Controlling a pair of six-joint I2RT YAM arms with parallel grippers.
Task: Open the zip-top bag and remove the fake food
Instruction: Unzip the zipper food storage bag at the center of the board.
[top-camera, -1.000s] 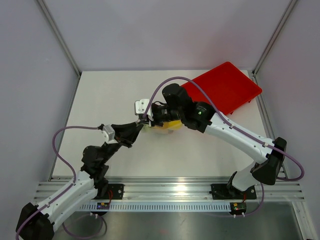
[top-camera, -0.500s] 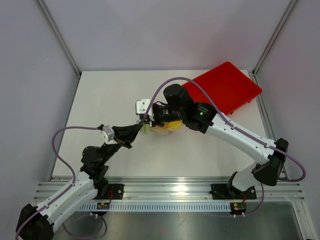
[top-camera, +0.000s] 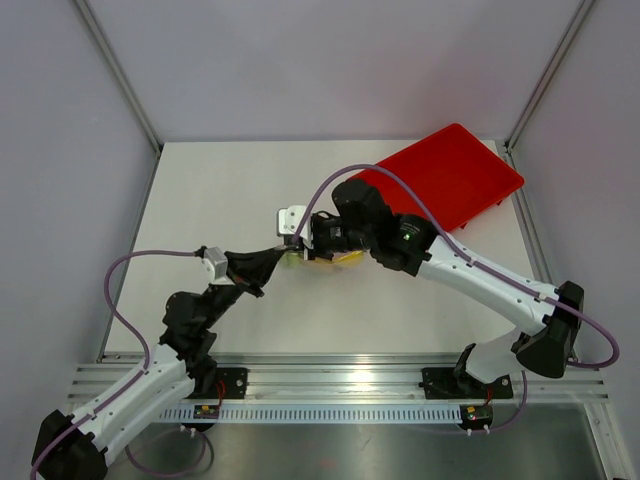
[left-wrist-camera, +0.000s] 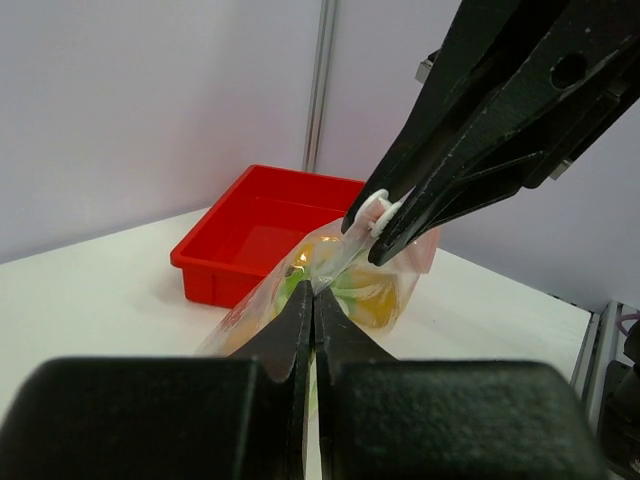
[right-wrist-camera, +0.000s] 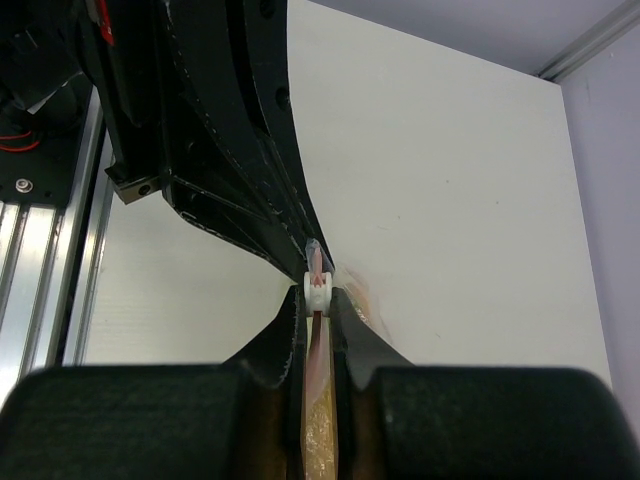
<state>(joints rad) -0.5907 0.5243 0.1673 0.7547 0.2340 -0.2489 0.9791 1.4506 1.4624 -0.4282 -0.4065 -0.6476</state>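
One bag (left-wrist-camera: 388, 292): left claw (left-wrist-camera: 313, 298), right claw (right-wrist-camera: 317, 297)

Robotics lab cell here: plain panel walls (top-camera: 300, 60) beyond the left gripper (top-camera: 288, 256), white table (top-camera: 200, 190) beneath, aluminium rail (top-camera: 350, 385) behind.

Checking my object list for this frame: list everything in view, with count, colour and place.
zip-top bag: one, clear with a pink-red zip strip, mid-table, held between both pairs of jaws
fake food: several pieces, exact count unclear, yellow, orange and green, inside the bag
slider: one, white, on the bag's mouth
red tray: one, red, far right corner of the table
table: one, white, under everything
cables: two, purple, one along each arm
arms: two, white and black, bases at the near edge
left jaws: one pair, black, shut on the bag's edge
right jaws: one pair, black, shut on the bag's mouth at the slider
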